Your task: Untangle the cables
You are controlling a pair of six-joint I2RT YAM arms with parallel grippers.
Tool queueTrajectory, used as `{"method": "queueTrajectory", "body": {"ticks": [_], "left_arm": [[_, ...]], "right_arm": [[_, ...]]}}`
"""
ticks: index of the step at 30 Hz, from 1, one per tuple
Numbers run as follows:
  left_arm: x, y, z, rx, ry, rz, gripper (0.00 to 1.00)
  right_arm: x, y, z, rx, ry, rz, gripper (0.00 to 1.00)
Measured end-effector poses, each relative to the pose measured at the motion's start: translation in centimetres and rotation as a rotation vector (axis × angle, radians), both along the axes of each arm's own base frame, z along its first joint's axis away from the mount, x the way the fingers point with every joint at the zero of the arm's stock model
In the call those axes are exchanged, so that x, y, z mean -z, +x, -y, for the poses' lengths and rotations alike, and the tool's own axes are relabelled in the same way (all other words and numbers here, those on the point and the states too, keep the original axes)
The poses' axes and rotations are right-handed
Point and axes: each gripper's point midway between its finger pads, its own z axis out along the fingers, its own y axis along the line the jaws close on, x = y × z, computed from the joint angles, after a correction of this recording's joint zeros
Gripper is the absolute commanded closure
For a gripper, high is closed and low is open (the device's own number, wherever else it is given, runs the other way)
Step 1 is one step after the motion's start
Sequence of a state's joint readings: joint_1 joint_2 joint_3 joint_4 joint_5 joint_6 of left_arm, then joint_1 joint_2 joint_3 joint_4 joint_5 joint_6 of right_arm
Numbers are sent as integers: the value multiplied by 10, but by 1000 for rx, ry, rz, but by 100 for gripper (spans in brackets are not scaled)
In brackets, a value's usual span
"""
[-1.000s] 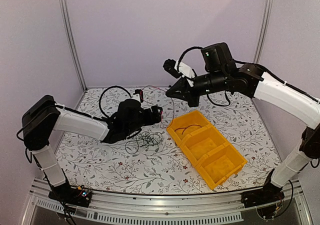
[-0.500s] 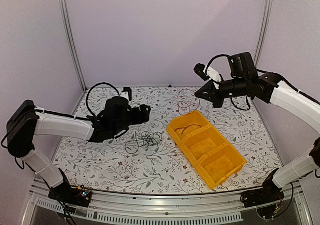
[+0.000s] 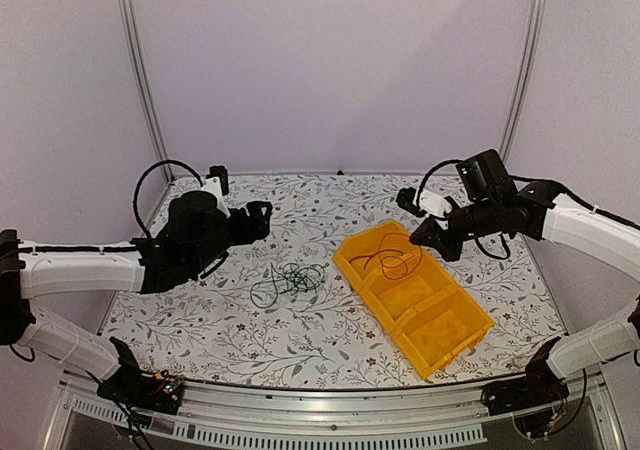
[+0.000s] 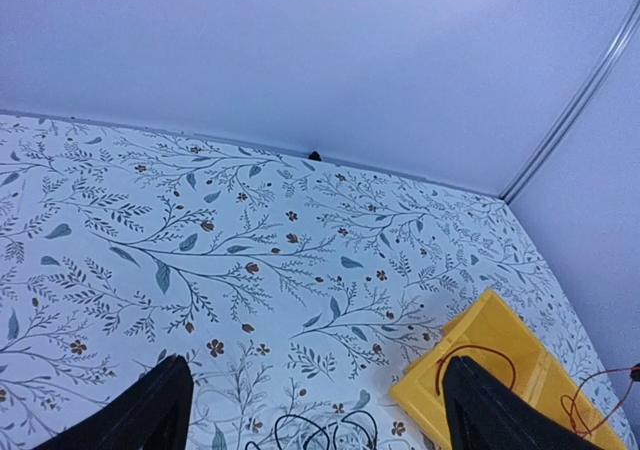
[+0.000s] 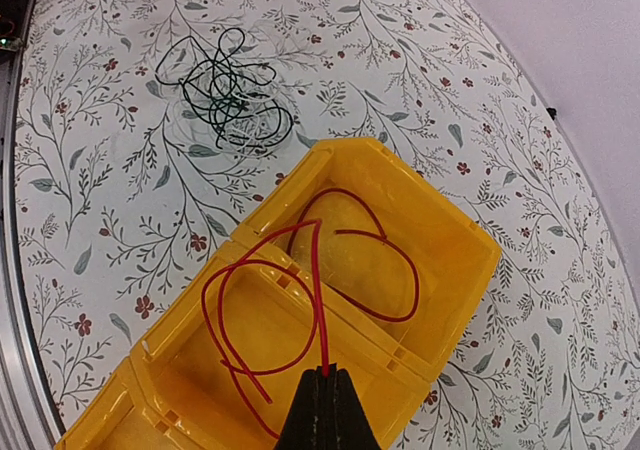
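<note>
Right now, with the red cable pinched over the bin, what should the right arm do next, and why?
Probably open the jaws of the right gripper and let the red cable drop into the bin. The jaws are shut on its end, its loops already sag into the bin, and it hangs clear of the tangle on the table.

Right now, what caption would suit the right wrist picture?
Shut right gripper holds thin red cable looped across yellow plastic bin; dark cable tangle beyond.

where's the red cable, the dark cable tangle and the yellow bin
red cable (image 5: 319, 300): right wrist view, on its long straight strand
dark cable tangle (image 3: 290, 278): top external view, middle of the knot
yellow bin (image 3: 445, 335): top external view, bare floor of the nearest compartment
</note>
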State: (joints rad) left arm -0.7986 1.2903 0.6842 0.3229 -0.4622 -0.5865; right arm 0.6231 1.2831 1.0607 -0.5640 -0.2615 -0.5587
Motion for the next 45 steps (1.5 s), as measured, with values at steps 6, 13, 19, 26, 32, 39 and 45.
{"method": "queueTrajectory", "body": {"ticks": [6,13,19,26,32,39,45], "left_arm": [[5,-3,-3,3,12,-10,11],[13,-7,0,35,34,-35,12],[21,-11,1,60,62,-65,11],[25,-18,-3,75,76,-88,12],[35,-24,-3,103,90,-118,14],[60,-35,6,180,124,-208,32],[121,-57,-2,212,242,-425,29]], "right_arm": [[11,10,-2,11,-27,4,100],[29,48,-15,56,-70,21,100],[58,73,-23,91,-121,9,75],[76,79,-19,121,-166,-6,60],[59,70,-26,95,-97,-28,62],[28,47,-53,-32,17,-34,66],[36,21,-91,-166,43,-81,69]]}}
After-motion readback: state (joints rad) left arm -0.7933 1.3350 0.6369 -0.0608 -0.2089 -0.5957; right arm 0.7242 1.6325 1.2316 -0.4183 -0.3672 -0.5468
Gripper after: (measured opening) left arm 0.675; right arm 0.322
